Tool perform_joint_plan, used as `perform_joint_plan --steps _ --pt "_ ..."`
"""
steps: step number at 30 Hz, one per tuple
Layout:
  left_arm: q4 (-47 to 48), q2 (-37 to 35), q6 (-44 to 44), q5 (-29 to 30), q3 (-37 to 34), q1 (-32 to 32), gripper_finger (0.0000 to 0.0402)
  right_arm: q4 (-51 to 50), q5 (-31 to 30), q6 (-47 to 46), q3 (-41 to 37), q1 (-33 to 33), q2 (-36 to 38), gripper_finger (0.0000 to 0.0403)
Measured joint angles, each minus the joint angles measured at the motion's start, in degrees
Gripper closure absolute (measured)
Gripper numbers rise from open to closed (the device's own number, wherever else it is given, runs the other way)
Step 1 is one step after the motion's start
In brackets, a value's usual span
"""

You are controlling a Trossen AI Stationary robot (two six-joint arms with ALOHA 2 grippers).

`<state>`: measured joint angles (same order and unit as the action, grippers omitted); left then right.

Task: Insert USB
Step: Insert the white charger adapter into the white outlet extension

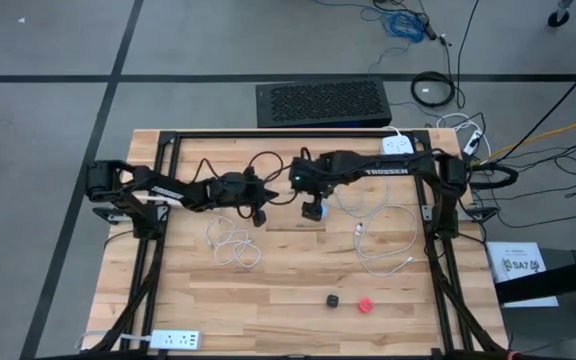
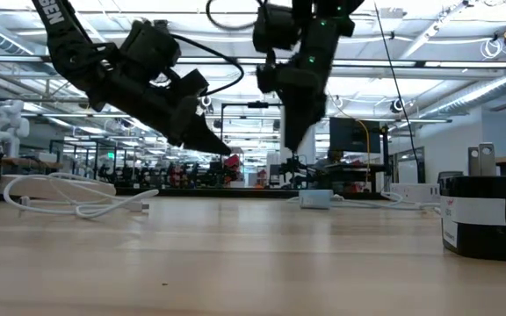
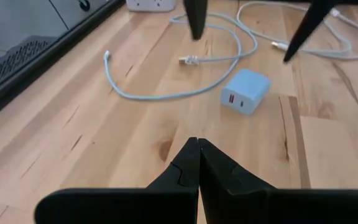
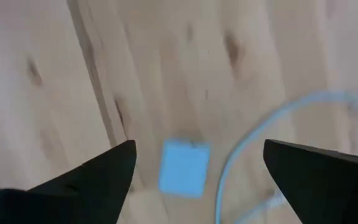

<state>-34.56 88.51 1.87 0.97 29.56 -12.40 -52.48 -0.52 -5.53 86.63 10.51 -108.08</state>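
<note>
Right up against the low camera, at the table's front right, sits a black cylinder with a white label (image 2: 474, 226), and it plays no part yet. Now to the action: the right hand (image 1: 314, 212) hangs over the middle of the table, toward the back edge, fingers spread as wide as they go and holding nothing, and directly beneath it lies the pale blue charger block (image 4: 184, 167), framed neatly between the two fingertips in the right wrist view! That block (image 3: 245, 91) shows two reddish ports on one face, and the pale blue cable (image 3: 166, 93) curls around beside it, its metal plug (image 3: 188, 60) lying just beside the block but not in it. The left hand (image 1: 259, 214) waits close by on the left, fingers pinched together on nothing, tip angled down above the wood. So the insertion is not yet done, by the look of it. How will these pieces handle? The charger looks small, rigid and light, with smooth plastic sides, so it may skate on the table if nudged; gripping across its flat sides, clear of the port face, seems safest. The cable is soft and floppy, so I'd take it at the stiff plug housing, right behind the metal tip. Further out, a white cable (image 1: 230, 243) coils left of centre, another white cable (image 1: 383, 240) loops to the right, and a power strip (image 1: 173, 340) lies at the front left corner.
</note>
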Motion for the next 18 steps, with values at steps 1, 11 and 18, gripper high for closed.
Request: perform_joint_plan --steps 1,11,18 --pt "0.17 0.02 0.00 -0.02 -0.02 0.00 0.0398 -1.46 0.35 -0.59 0.00 0.01 -0.48 0.0061" --pt "0.82 0.02 -1.44 -3.32 -0.04 0.04 0.0398 -3.36 -1.11 0.33 -0.02 0.07 -9.49 0.0058" --pt "1.34 0.02 -1.46 -3.49 -0.04 0.04 0.0398 -3.77 -1.29 0.61 0.24 0.24 -13.55 0.0096"
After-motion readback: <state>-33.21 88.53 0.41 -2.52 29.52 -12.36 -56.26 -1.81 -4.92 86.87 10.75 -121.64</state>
